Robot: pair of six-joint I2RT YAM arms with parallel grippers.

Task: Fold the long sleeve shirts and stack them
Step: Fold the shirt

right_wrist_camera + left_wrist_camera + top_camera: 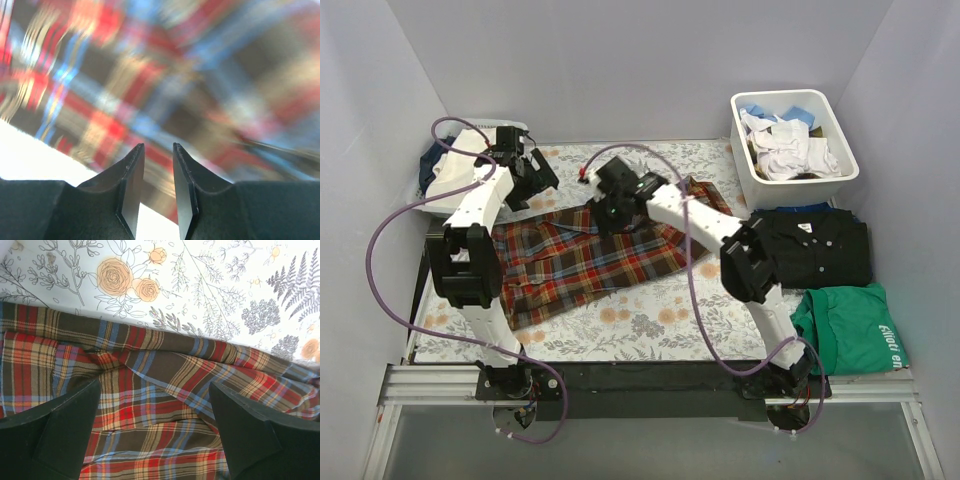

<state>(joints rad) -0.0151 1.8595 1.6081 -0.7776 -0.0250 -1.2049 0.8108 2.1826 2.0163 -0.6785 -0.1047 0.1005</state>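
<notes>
Your plaid shirt lies spread and rumpled on the floral counter, left of centre, with its far edge bunched up under both arms. The left wrist view shows the same plaid shirt creased into soft folds, its upper hem running along the printed roses.

Your left claw hangs above the shirt's far left corner. In its own camera the left claw stands wide apart, with both dark fingers clear of the cloth and nothing between them.

Your right claw points down over the far middle of the shirt, near the collar end. Its camera is blurred, but the right claw sits nearly together with a slim gap, and you can see plaid and a patch of white behind that gap, no cloth pinched in it.

To the right, well apart from the plaid, a folded black shirt rests on the counter, with a green garment just in front of it. A white bin of light laundry stands at the far right, and a basket of clothes at the far left.
</notes>
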